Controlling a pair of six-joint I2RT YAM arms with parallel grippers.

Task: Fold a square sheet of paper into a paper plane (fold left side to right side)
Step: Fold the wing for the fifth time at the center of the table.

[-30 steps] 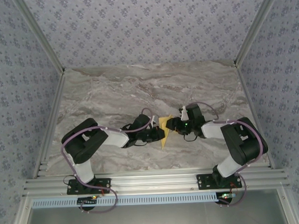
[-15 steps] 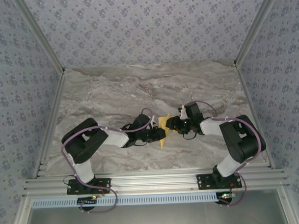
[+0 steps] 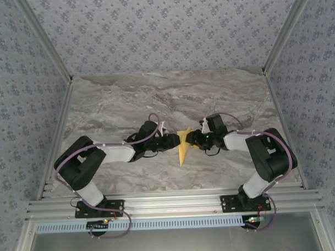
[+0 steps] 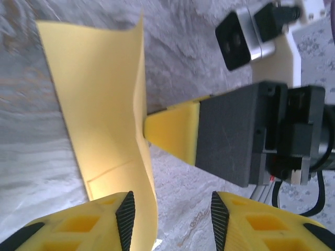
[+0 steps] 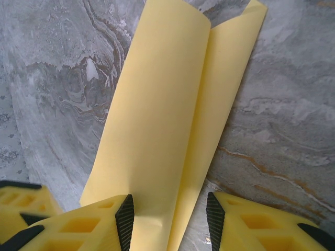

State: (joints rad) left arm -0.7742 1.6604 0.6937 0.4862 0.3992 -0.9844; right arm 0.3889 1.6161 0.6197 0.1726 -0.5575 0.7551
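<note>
Left gripper (image 4: pixel 172 220): fingers apart, clamping nothing. The raised edge of the square sheet of paper (image 4: pixel 99 104) enters the gap close beside the left-hand pad (image 4: pixel 125 217). The other pad stands clear over bare marble table (image 4: pixel 178 68).

Right gripper (image 5: pixel 167 219): fingers apart too, one to each side of the sheet, whose broad face fills the gap. I cannot tell whether either pad presses on it. In the left wrist view, one yellow fingertip of the right gripper meets the sheet's upright flap from the far side of the gap.

Sheet, outward from the fingers:
- Long axis runs straight ahead of the right fingers, leaning a little to their right.
- One layer is turned over the other. At the end far from the fingers the turn is a soft roll, not a pressed crease.
- A faint older crease line shows just ahead of the left-hand pad.
- From above, the sheet is a narrow strip between the two grippers, its pointed end towards the arm bases. Left fingers are at its left side, right fingers at its right, the right ones closer.

Judgement: the side-to-side fold is laid over but not flattened. The next move depends on the fold line running along that long axis, so pressing should follow it.

Writing: no brand, label or lettering readable. A small green light (image 3: pixel 207 138) glows on the right arm.
</note>
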